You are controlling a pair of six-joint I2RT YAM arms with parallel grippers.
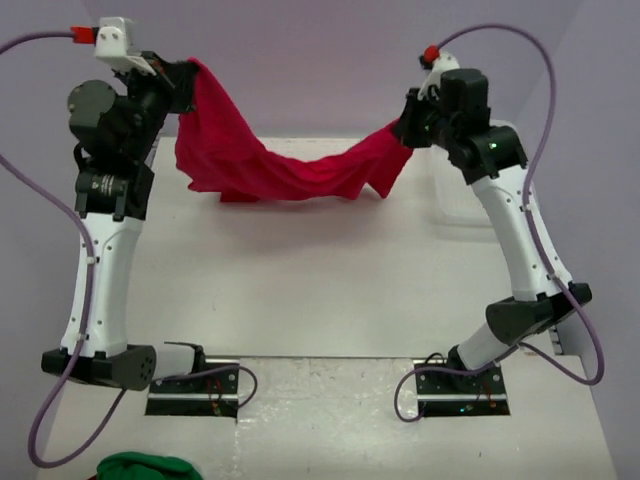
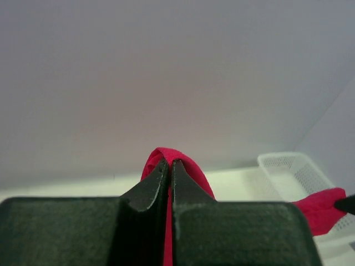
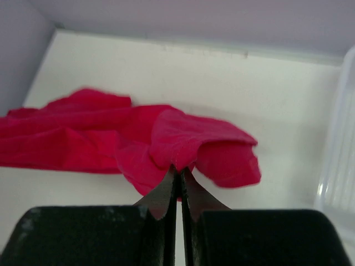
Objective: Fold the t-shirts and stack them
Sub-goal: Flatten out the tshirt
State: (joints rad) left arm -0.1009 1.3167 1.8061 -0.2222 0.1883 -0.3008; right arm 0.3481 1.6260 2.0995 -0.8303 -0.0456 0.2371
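Note:
A bright red t-shirt hangs stretched between my two raised arms above the far part of the table, sagging in the middle. My left gripper is shut on its upper left corner; in the left wrist view the red cloth loops over the closed gripper. My right gripper is shut on the shirt's right end, lower than the left. The right wrist view shows the crumpled t-shirt spreading away from the closed gripper, its lower folds near the table.
A white mesh basket stands at the table's far right, seen too as a pale wall in the right wrist view. A green cloth lies at the near left edge. Grey walls enclose the white table.

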